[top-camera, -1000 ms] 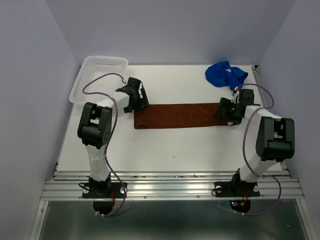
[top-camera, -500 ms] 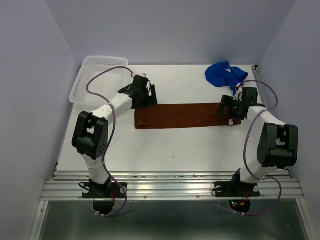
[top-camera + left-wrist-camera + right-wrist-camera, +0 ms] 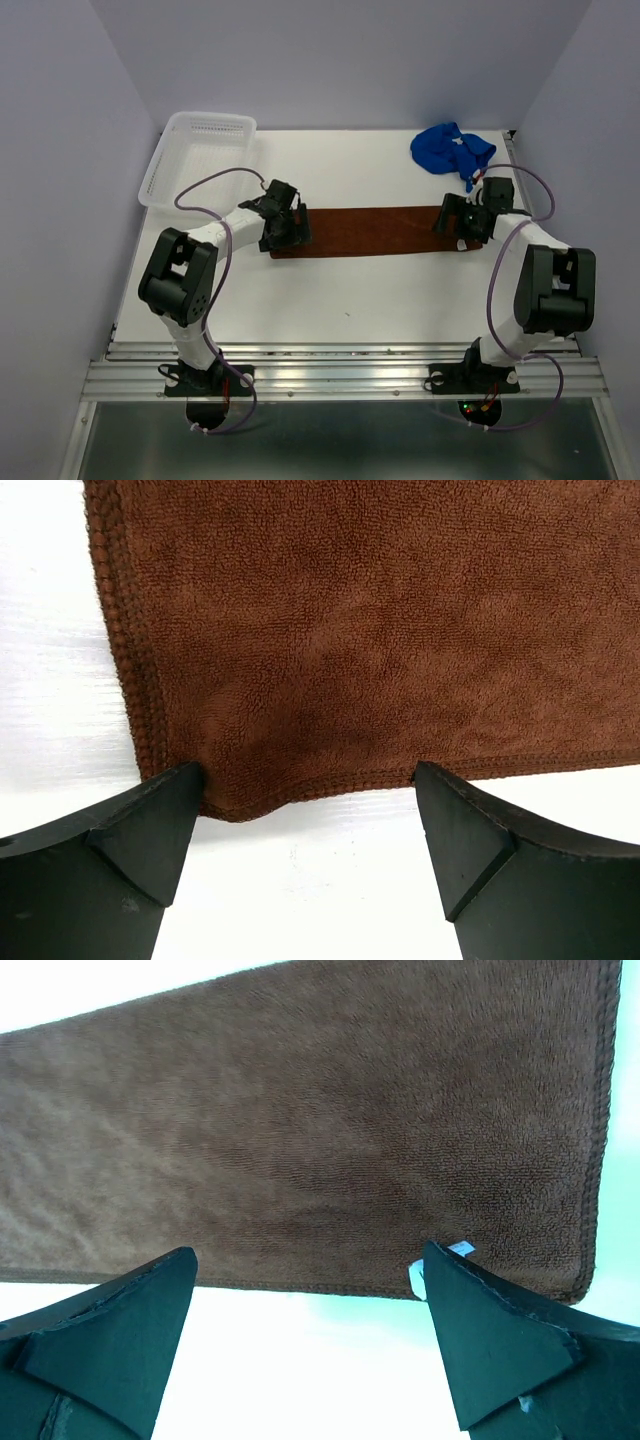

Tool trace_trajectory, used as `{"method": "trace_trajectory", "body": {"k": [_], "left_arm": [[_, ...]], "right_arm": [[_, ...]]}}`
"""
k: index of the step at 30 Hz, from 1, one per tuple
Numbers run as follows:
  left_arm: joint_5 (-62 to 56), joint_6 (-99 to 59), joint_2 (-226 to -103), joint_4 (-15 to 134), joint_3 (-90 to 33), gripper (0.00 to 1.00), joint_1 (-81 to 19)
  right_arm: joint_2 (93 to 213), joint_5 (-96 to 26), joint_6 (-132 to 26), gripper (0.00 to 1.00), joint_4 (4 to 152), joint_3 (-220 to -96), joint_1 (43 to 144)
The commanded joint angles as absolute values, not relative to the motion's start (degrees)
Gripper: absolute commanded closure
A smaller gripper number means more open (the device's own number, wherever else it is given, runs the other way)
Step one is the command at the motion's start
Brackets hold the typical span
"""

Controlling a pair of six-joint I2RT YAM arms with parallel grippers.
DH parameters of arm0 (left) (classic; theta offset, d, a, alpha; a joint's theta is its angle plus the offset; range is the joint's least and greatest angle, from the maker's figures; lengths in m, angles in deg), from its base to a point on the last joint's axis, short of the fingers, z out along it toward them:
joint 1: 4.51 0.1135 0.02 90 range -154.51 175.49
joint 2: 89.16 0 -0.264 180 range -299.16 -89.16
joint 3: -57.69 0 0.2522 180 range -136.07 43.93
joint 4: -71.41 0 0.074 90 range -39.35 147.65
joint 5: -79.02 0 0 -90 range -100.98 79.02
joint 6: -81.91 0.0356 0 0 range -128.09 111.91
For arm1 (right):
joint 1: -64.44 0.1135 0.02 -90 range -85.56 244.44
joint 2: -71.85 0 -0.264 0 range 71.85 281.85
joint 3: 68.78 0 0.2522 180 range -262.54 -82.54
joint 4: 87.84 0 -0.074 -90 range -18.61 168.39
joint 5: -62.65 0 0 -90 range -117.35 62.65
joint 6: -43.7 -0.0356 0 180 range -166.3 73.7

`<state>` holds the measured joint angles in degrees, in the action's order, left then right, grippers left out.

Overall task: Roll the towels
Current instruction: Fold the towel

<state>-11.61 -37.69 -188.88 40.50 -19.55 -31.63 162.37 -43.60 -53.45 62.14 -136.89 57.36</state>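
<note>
**Brown towel** (image 3: 365, 231): lies flat and unrolled across the middle of the bench (image 3: 350, 290), a long narrow strip running left to right. Rust-brown, short plush pile.
- Overhead view only: shows the full length, with one arm at each end.
- Left wrist view only: shows the left end (image 3: 380, 630) close up. The stitched hem (image 3: 130, 680) runs around a rounded corner and bows slightly along the near edge.
- Right wrist view only: shows the right end (image 3: 300, 1130) and a small white tag (image 3: 460, 1248) peeping out at the near hem, just beside one finger.

**Blue towel** (image 3: 452, 150): a crumpled heap, bright royal blue, at the far right corner of the bench. It is seen only from overhead, near the right arm and apart from the brown towel.

**Left end effector** (image 3: 285, 228): sits over the brown towel's left end. The wrist view (image 3: 308, 772) shows the fingers spread wide, with the tips at the near hem and one at the corner. Nothing is held.

**Right end effector** (image 3: 462, 222): sits over the right end. The wrist view (image 3: 309, 1253) shows the fingers spread wide, with the tips at the near hem. Nothing is held.

**Basket** (image 3: 175, 165): white mesh, at the far left corner of the bench, well apart from both towels. It appears in the overhead view only.
</note>
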Motion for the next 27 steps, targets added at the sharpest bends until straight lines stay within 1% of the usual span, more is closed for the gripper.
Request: {"method": "trace_trajectory", "body": {"k": [1,5,10,14,15,17,20,22,27], "left_arm": [[-9.31,-38.50,-188.65,43.32,-17.33,0.01,-31.50],[-10.10,-38.85,-189.88,42.79,-15.93,0.01,-30.80],[-10.19,-38.67,-188.48,42.62,-12.77,0.01,-27.63],[-10.37,-38.23,-189.26,41.30,-12.50,0.01,-26.66],[-12.54,-38.23,-189.44,41.04,-12.49,0.01,-26.58],[-12.65,-38.32,-189.53,41.12,-12.14,0.01,-26.57],[-11.34,-38.41,-188.92,41.82,-11.79,0.01,-26.57],[-8.26,-38.06,-187.51,42.35,-11.97,0.01,-26.75],[-8.96,-37.97,-182.08,40.42,-13.90,0.01,-28.15]], "right_arm": [[164.83,-40.80,-54.38,0.00,62.05,-136.68,57.05],[167.21,-38.07,-54.91,0.00,61.52,-137.12,57.05],[169.93,-35.70,-55.00,0.00,60.99,-137.56,57.05],[170.46,-33.41,-55.52,0.00,60.64,-137.74,57.05],[170.38,-33.15,-55.44,0.00,60.55,-137.74,56.44],[170.20,-32.53,-55.52,0.00,60.47,-137.74,56.44],[169.94,-33.84,-54.65,0.00,60.29,-137.83,56.44],[169.06,-36.74,-53.68,0.00,60.29,-137.92,56.44],[164.24,-37.80,-52.71,0.00,59.50,-139.31,56.44]]}}
